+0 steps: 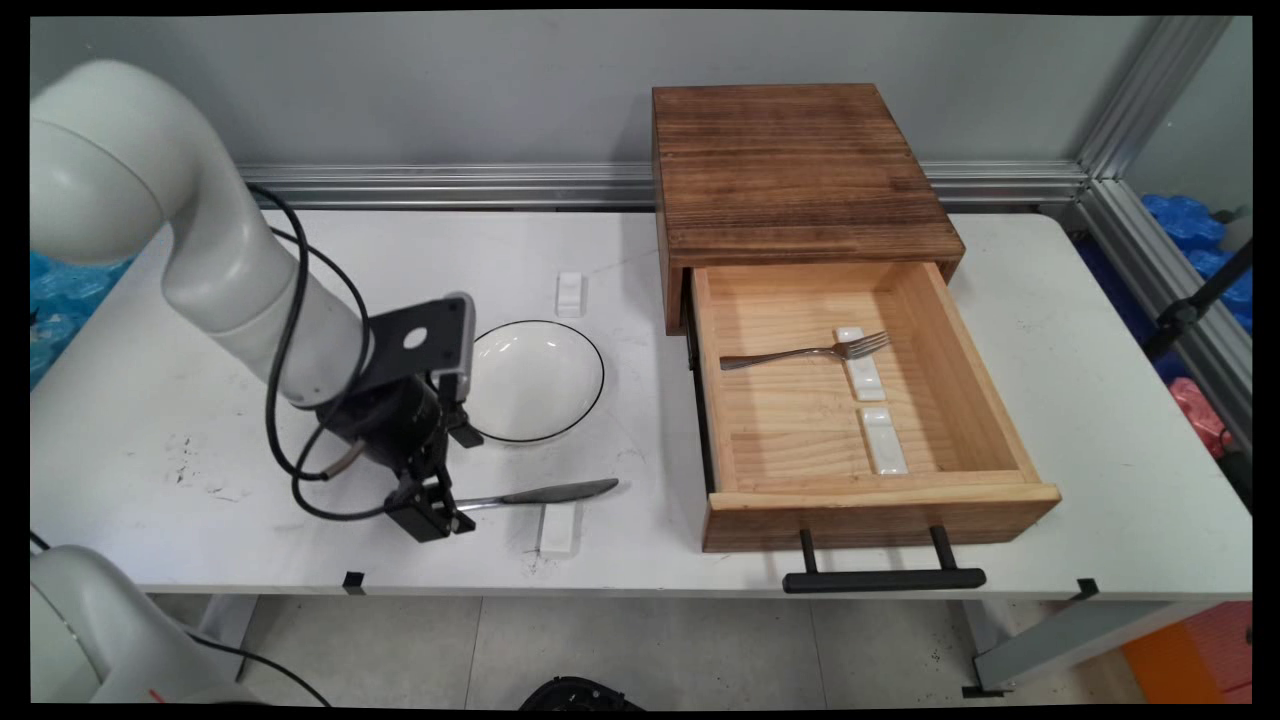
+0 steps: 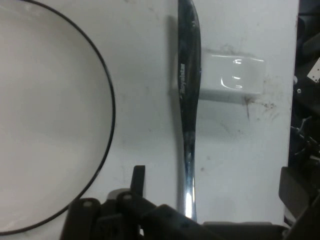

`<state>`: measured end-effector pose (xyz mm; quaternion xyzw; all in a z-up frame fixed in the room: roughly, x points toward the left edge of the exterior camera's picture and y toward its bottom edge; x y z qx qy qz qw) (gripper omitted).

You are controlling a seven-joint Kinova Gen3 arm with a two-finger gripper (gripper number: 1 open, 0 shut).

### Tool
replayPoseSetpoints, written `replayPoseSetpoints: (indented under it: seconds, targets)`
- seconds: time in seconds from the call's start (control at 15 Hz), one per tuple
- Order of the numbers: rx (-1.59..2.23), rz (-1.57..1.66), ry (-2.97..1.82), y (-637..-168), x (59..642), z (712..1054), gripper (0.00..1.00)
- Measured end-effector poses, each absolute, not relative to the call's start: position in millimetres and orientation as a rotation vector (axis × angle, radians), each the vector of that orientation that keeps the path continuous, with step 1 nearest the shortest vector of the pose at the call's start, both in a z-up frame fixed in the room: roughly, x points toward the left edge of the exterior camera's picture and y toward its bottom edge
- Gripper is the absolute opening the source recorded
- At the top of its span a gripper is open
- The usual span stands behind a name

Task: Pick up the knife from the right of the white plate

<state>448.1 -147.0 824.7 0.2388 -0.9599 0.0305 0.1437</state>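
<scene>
the gripper is being held low over the white table, at the handle end of a knife. its jaws are open, not closed on the handle. the knife is lying partly on a small white rest, just in front of the black-rimmed plate. judging by this, the handle is best being kept level and centred.

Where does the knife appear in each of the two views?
Main view: the knife lies near the table's front edge, below the plate, its handle at the pincer.
Hand view: upright at centre.
Shared landmark: white rest beside the blade.
</scene>
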Motion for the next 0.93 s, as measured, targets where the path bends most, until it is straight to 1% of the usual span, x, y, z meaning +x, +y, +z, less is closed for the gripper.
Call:
replayPoseSetpoints:
  seconds: [0.47, 0.93]
  targets:
    - [0.679, 0.074, -2.780, -147, 439, 797, 1.00]
    - [0.710, 0.082, -2.774, -150, 434, 781, 1.00]
